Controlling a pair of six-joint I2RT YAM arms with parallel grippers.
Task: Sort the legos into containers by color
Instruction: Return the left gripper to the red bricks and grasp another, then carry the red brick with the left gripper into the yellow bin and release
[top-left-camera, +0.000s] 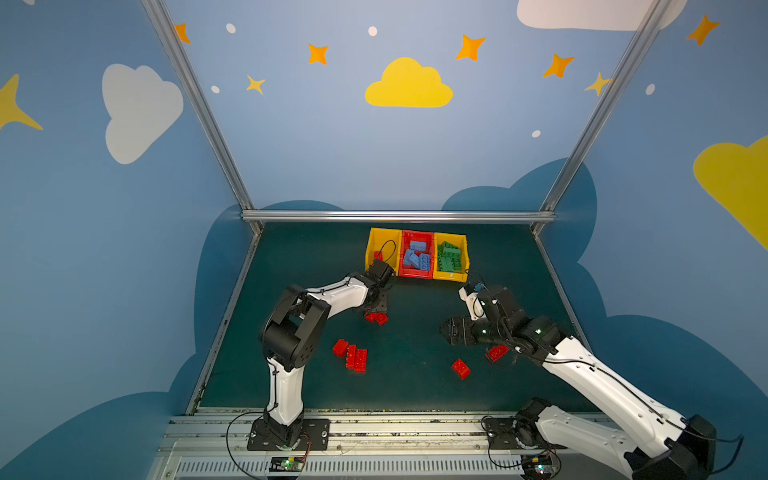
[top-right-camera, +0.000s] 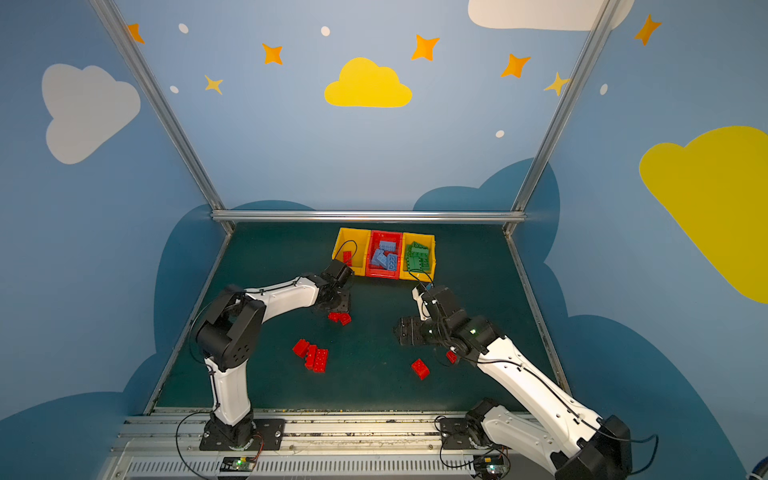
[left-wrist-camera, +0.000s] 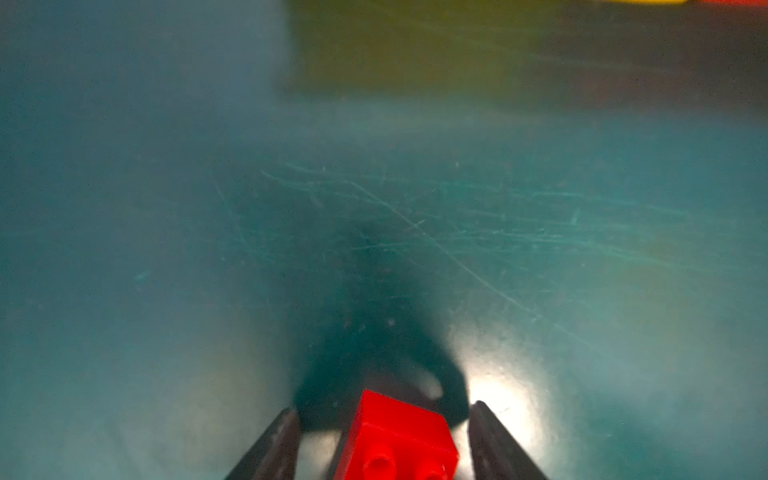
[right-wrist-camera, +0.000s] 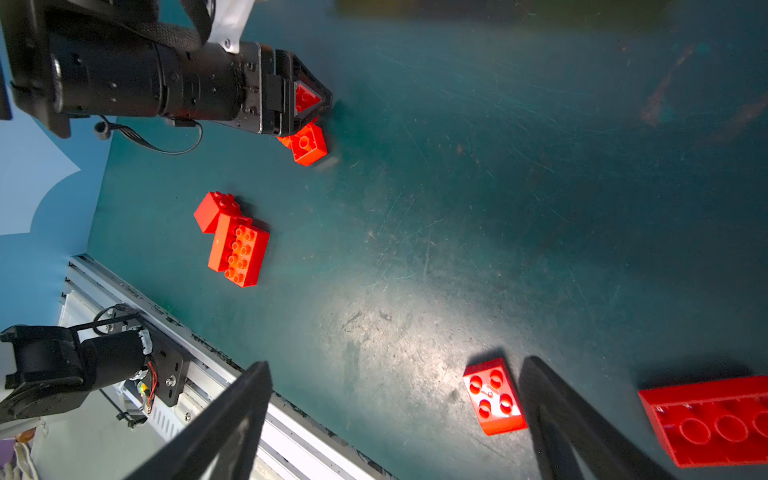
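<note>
My left gripper reaches down to the mat in front of the bins. It stands open around a red lego, with a gap on each side, and a second red lego lies against it. My right gripper hovers open and holds nothing. A small red lego lies studs up beside one of its fingers, and a longer one lies further out. Three red legos cluster near the left arm. The containers stand at the back: a yellow bin with one red lego, a red bin with blue legos, and a yellow bin with green legos.
A metal rail runs behind the bins, and the arm bases sit on a rail at the front edge. A cable loops over the left yellow bin. The right arm partly covers one red lego.
</note>
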